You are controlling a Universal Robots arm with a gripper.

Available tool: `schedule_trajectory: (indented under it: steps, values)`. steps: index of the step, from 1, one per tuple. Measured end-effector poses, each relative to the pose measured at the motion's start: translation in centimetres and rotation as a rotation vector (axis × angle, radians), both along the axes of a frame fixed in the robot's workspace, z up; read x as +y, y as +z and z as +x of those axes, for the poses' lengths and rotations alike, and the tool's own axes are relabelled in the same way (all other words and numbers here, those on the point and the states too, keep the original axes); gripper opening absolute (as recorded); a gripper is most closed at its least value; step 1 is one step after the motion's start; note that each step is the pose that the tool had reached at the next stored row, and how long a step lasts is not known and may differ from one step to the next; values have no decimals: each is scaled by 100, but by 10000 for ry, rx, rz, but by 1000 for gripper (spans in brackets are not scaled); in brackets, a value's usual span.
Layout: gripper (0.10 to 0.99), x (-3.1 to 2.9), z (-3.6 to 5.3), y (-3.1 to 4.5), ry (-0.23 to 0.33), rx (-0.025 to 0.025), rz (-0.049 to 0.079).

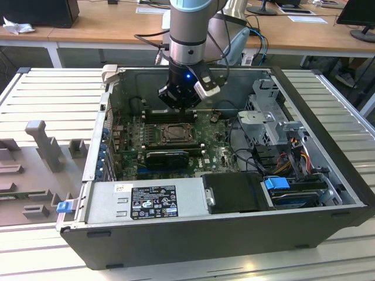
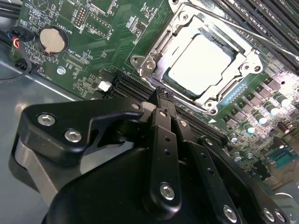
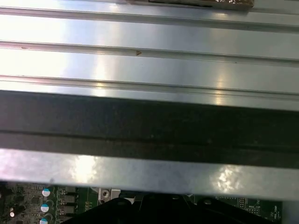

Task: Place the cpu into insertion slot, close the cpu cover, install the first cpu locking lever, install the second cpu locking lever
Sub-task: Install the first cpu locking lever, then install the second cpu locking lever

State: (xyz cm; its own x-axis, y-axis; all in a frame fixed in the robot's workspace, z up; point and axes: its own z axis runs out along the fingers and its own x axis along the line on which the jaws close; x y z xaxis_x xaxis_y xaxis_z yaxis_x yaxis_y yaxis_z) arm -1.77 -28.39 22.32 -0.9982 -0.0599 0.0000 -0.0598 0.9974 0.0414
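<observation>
— Starting nearest in the exterior view, what do you have?

— A grey power supply (image 1: 146, 202) with a label along the front edge of the open computer case (image 1: 328, 146), and a black box (image 1: 234, 192) beside it toward the exterior view's right. Blue-tabbed drive parts (image 1: 278, 183) sit at that right end. Everything rests on a ribbed metal table (image 1: 53, 96).

— And further in?

— The green motherboard (image 1: 211, 155) lies flat on the case floor. The cpu (image 1: 174, 133) sits in its socket near the middle of the board; in the second wrist view it shows as a pale square (image 2: 198, 60) lying flat, with the cpu cover (image 2: 154, 56) framing it all round, down over its edges. A thin lever rod (image 2: 243, 35) runs along one side of the socket. A round coin battery (image 2: 50, 40) sits well apart from it on the board.

— Where is the gripper?

— The gripper (image 1: 179, 99) hangs over the board just behind the socket, above the memory slots (image 1: 170, 115). In the second wrist view its black fingers (image 2: 163, 135) lie pressed together with nothing between them.

— Beyond that?

— The rear case wall, then wooden desks (image 1: 105, 23). The first wrist view faces ribbed metal (image 3: 149, 65) and a dark case edge (image 3: 149, 126).
</observation>
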Motion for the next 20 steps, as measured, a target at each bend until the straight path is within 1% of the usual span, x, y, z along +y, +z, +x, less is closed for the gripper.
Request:
schedule_trajectory:
  steps: [6,11,18,20]
  values:
    - [106,-17,0,0,-1,0,0]
    - [106,-55,0,0,0,0,-1]
    - [106,-129,0,0,0,0,0]
    - [106,-135,0,19,-1,0,0]
